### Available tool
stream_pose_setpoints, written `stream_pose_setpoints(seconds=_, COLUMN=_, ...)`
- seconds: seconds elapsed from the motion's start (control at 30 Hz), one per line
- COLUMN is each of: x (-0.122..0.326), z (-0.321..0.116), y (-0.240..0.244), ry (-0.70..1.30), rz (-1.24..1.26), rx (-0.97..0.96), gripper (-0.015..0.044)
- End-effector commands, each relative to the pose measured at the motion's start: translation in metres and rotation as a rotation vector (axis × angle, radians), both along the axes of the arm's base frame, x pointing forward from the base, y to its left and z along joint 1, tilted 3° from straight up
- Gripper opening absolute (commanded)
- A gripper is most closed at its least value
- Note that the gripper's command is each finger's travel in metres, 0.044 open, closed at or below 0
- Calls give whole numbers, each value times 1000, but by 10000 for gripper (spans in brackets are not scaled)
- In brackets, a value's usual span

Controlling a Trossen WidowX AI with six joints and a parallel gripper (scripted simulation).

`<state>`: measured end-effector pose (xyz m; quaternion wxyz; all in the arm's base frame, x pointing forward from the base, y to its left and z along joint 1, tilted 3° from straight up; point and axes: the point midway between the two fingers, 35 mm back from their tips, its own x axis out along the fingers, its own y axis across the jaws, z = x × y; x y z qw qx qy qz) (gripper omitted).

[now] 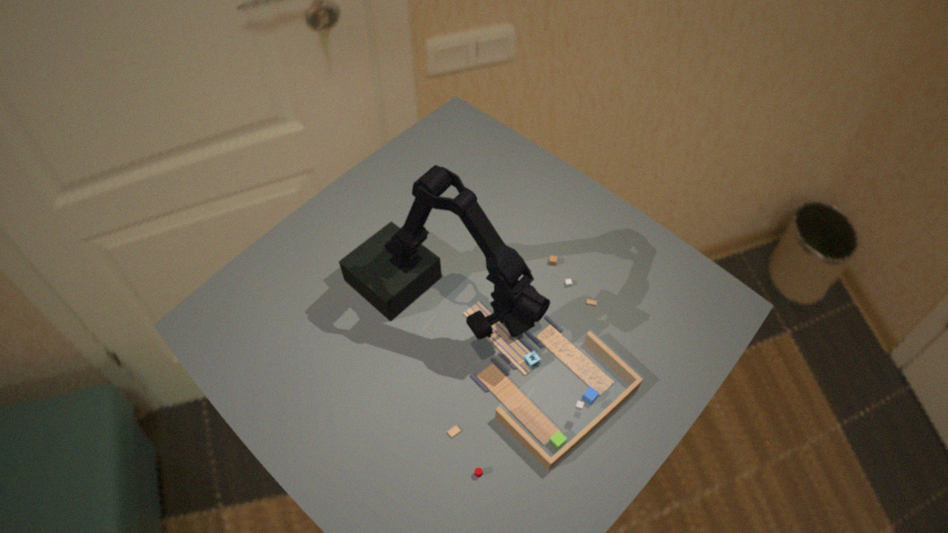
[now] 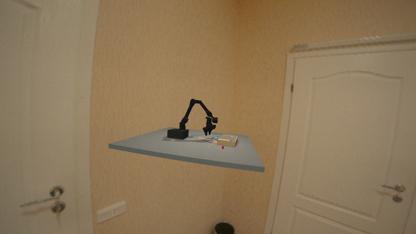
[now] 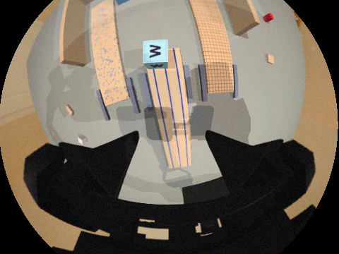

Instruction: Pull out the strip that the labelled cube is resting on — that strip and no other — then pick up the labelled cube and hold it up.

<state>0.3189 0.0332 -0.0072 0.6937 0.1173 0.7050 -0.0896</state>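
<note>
The light-blue cube marked W (image 1: 532, 358) (image 2: 215, 139) (image 3: 155, 53) sits at the far end of the blue-striped wooden strip (image 1: 512, 354) (image 3: 170, 102), over its left edge in the wrist view. The strip lies slightly slanted between two dark rails, with its near end well out towards the arm's base. My gripper (image 2: 208, 134) (image 3: 172, 134) is open and empty, above the strip's near part, with one finger on each side of it in the wrist view. The fingertips are hidden in the top view. A speckled strip (image 1: 573, 357) (image 3: 106, 53) and a grid-patterned strip (image 1: 520, 404) (image 3: 213, 42) lie on either side.
A three-sided wooden wall (image 1: 595, 423) (image 2: 227, 142) surrounds the far ends of the outer strips. A blue cube (image 1: 589, 395) and a green cube (image 1: 558, 439) are at those ends. Dark rails (image 3: 146, 89) (image 3: 203, 82) flank the strips. A red cylinder (image 1: 478, 471) (image 3: 268, 17) stands outside.
</note>
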Motion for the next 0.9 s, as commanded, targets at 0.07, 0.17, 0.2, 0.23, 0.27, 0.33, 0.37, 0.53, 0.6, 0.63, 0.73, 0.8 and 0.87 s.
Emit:
stream_pose_setpoints(seconds=0.07, x=22, z=3, y=-2, ry=-3, rz=3, rx=0, gripper=440)
stream_pose_setpoints(seconds=0.17, x=33, z=4, y=-3, ry=-4, rz=3, rx=0, gripper=440)
stream_pose_setpoints(seconds=0.2, x=36, z=5, y=-3, ry=-4, rz=3, rx=0, gripper=440)
stream_pose_setpoints(seconds=0.23, x=39, z=5, y=-4, ry=-5, rz=3, rx=0, gripper=440)
stream_pose_setpoints(seconds=0.27, x=43, z=6, y=-4, ry=-5, rz=3, rx=0, gripper=440)
stream_pose_setpoints(seconds=0.33, x=50, z=7, y=-5, ry=-5, rz=3, rx=0, gripper=440)
stream_pose_setpoints(seconds=0.37, x=53, z=7, y=-5, ry=-6, rz=3, rx=0, gripper=440)
stream_pose_setpoints(seconds=0.53, x=71, z=10, y=-7, ry=-7, rz=3, rx=0, gripper=440)
stream_pose_setpoints(seconds=0.6, x=78, z=11, y=-7, ry=-8, rz=3, rx=0, gripper=440)
stream_pose_setpoints(seconds=0.63, x=81, z=11, y=-8, ry=-8, rz=3, rx=0, gripper=440)
stream_pose_setpoints(seconds=0.73, x=92, z=13, y=-9, ry=-9, rz=3, rx=0, gripper=440)
stream_pose_setpoints(seconds=0.8, x=98, z=14, y=-10, ry=-9, rz=3, rx=0, gripper=440)
stream_pose_setpoints(seconds=0.87, x=104, z=15, y=-11, ry=-10, rz=3, rx=0, gripper=440)
